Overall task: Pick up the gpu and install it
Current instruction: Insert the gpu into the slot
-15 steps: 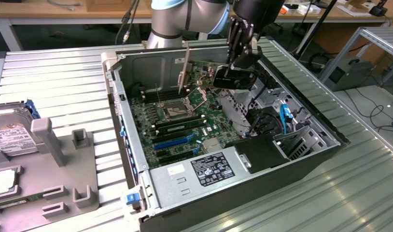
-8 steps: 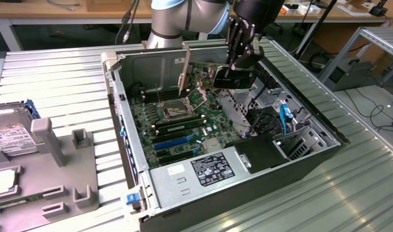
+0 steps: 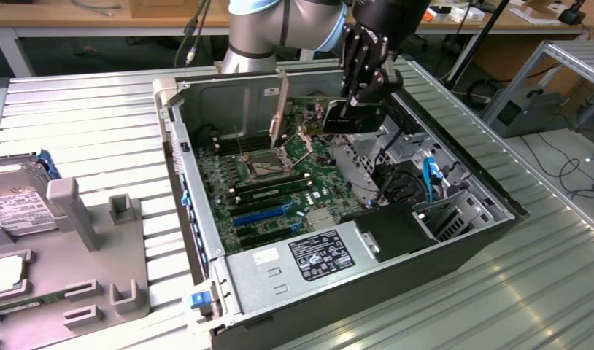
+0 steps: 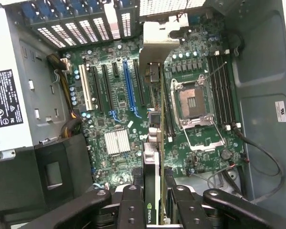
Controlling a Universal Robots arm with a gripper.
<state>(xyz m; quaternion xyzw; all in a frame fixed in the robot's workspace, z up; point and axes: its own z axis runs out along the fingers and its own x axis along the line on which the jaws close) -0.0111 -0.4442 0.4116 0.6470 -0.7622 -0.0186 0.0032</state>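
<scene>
The gripper (image 3: 361,102) is clamped on the gpu (image 3: 351,119), holding it on edge (thin side towards the wrist camera) over the motherboard (image 3: 268,182). That board sits inside the open computer case (image 3: 424,284), which lies on the slatted desk (image 3: 83,131).

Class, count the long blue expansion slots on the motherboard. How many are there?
1. The blue slot lies on the motherboard between the white slot and the CPU socket; the held gpu could hide another.
</scene>
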